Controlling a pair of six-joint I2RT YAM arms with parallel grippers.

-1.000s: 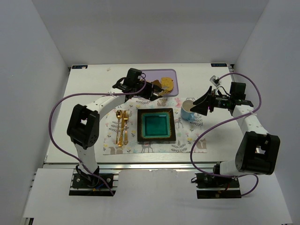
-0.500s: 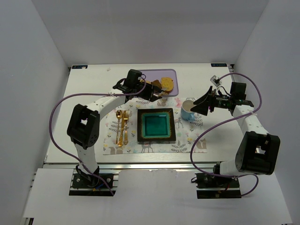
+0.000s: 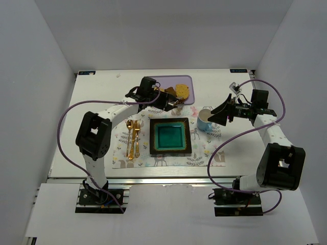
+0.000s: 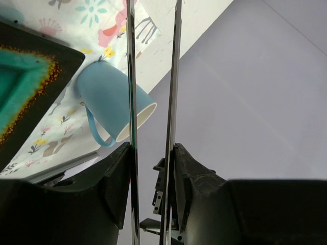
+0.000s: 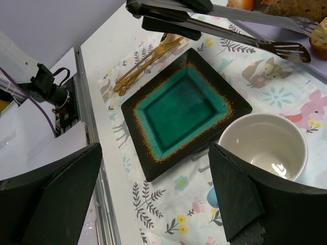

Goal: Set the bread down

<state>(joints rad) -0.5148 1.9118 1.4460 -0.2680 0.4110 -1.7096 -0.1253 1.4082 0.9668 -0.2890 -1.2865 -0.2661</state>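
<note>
The bread, a golden-yellow slice, lies on the lavender tray at the back. It also shows at the right edge of the right wrist view. My left gripper is shut on metal tongs. The tong tips are apart and reach the bread's near edge. I cannot tell whether they touch it. The square teal plate on the placemat has nothing on it. My right gripper is open and holds nothing, above the blue cup.
A blue cup stands right of the plate. Gold cutlery lies left of it on the patterned placemat. A dark brown bun sits beside the bread on the tray.
My left arm has edged slightly to the right with the tongs, toward the bread. The right arm has not moved.
</note>
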